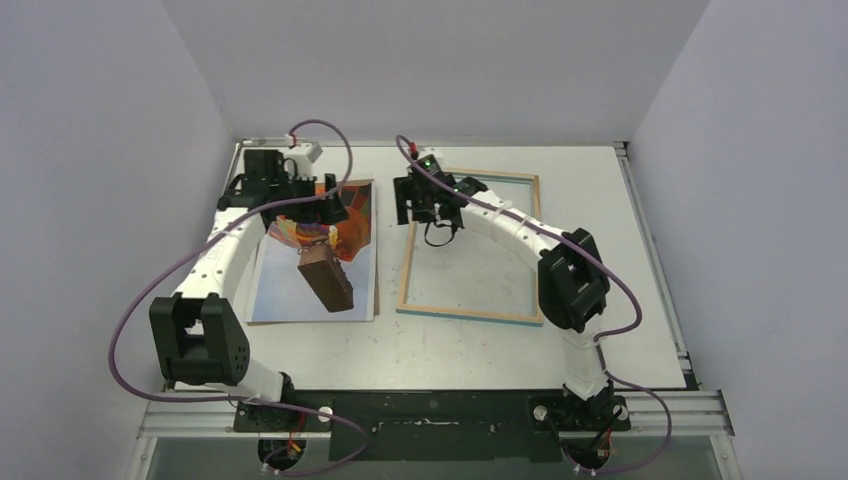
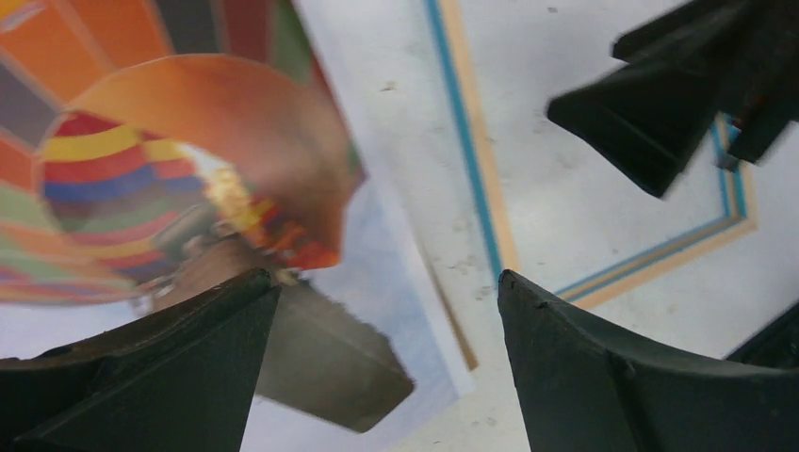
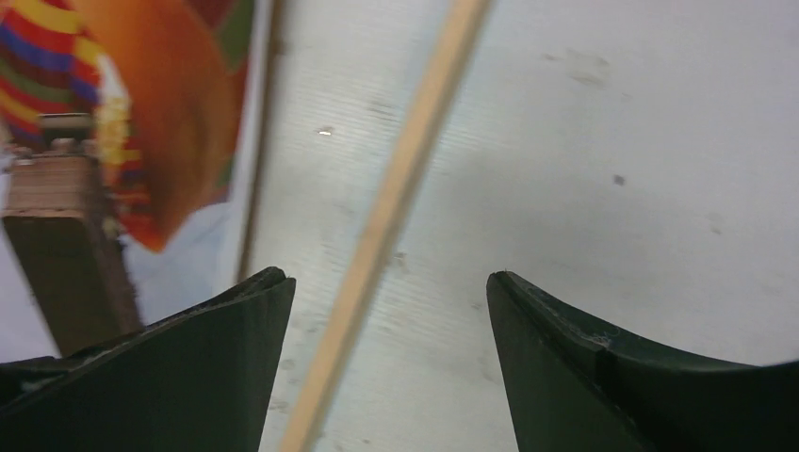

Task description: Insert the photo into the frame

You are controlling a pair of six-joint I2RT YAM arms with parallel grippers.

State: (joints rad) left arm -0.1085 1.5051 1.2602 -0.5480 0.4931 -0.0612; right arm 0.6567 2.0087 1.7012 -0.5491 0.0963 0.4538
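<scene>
left gripper (image 2: 386,279): black fingers spread wide, empty, above the thin paper balloon-print photo (image 1: 300,292), which lies flat just left of the blue-edged rectangular wooden frame (image 1: 470,314). right gripper (image 3: 386,275) wide, empty, over the frame's left rail. photo likely light, floppy, easily creased; pinch an edge.

The photo (image 1: 290,300), a hot-air balloon print in orange and red on pale sky, lies flat and face up, left on the worktop (image 1: 600,250). The frame (image 1: 470,313), light wood with a blue edge, lies flat just beside it, apart, with bare worktop showing through its opening.
</scene>
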